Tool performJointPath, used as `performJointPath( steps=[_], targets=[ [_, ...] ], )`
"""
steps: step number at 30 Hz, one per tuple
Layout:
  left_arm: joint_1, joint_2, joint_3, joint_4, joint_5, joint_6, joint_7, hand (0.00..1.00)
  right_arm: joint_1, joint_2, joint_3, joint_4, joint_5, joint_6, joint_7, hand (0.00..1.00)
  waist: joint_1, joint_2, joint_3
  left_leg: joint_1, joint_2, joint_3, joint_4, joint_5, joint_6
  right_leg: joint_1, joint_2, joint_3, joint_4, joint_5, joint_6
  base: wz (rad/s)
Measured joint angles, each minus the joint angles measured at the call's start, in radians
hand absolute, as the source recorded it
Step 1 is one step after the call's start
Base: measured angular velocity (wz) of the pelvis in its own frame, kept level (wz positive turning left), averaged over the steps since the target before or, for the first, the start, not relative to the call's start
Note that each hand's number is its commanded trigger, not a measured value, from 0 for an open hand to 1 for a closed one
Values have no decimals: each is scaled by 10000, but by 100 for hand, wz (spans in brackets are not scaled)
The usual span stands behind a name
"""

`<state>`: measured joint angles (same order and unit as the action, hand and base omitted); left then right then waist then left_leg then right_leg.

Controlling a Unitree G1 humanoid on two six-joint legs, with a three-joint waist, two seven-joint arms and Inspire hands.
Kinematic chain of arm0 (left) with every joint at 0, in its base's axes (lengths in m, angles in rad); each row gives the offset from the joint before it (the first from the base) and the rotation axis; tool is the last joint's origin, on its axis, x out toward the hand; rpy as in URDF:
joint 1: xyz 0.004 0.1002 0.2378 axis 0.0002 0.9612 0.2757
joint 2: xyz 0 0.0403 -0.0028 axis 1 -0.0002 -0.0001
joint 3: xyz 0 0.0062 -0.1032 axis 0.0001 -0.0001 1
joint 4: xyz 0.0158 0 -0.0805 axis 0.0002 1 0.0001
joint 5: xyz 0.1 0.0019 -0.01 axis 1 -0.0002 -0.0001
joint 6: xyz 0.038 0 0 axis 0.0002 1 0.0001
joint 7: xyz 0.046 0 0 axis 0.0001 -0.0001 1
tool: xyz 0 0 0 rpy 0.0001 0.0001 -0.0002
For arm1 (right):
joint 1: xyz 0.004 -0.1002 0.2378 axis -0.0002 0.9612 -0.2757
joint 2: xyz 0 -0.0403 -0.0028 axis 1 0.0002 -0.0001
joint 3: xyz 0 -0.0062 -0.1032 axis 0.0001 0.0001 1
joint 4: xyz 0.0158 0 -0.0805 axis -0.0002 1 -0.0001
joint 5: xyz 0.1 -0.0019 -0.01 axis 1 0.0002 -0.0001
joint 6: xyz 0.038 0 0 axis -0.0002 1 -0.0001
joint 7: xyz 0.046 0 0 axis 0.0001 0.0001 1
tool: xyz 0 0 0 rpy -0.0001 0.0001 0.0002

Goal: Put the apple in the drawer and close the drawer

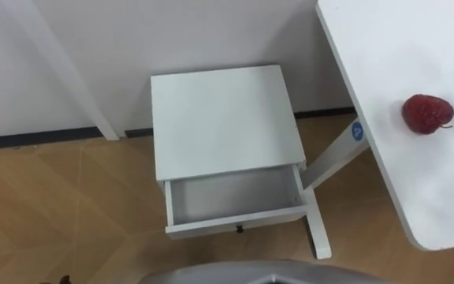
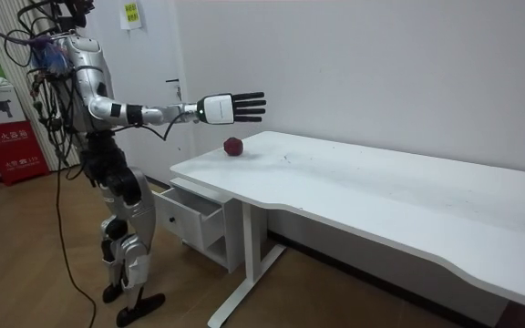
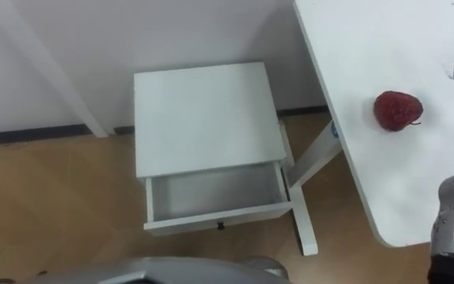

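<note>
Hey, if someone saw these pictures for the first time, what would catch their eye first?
The red apple stands out, alone on the white table near its end by the wall. The robot's right hand is held out above the table close to it, fingers straight, touching nothing. Beside the table's leg, the small white cabinet has its drawer pulled open, with nothing inside.

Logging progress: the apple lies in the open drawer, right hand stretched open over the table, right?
No: the left eye view shows the apple on the table; the open drawer is empty. The right hand is open over the table.
</note>
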<state>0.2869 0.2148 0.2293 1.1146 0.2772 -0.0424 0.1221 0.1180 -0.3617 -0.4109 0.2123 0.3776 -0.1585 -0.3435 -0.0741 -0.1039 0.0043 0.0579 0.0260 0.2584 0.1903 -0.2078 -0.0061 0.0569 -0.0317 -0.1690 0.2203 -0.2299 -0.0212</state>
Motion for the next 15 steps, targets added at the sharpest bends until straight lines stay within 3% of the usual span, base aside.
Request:
performJointPath(
  steps=[5,15],
  targets=[
    [6,34,-85,-2,9,4,1,0,-151,0,36,254,-326,75,366,0,0,-123,25,-42,-2,-1,1,0,0,0,-11,-50,-7,16,10,0],
    [1,87,-381,-77,7,142,-190,0,-279,-1,600,1066,-864,148,1053,0,24,202,39,-109,56,1,157,-1,1,14,-19,-164,11,42,-29,2]
  ],
)
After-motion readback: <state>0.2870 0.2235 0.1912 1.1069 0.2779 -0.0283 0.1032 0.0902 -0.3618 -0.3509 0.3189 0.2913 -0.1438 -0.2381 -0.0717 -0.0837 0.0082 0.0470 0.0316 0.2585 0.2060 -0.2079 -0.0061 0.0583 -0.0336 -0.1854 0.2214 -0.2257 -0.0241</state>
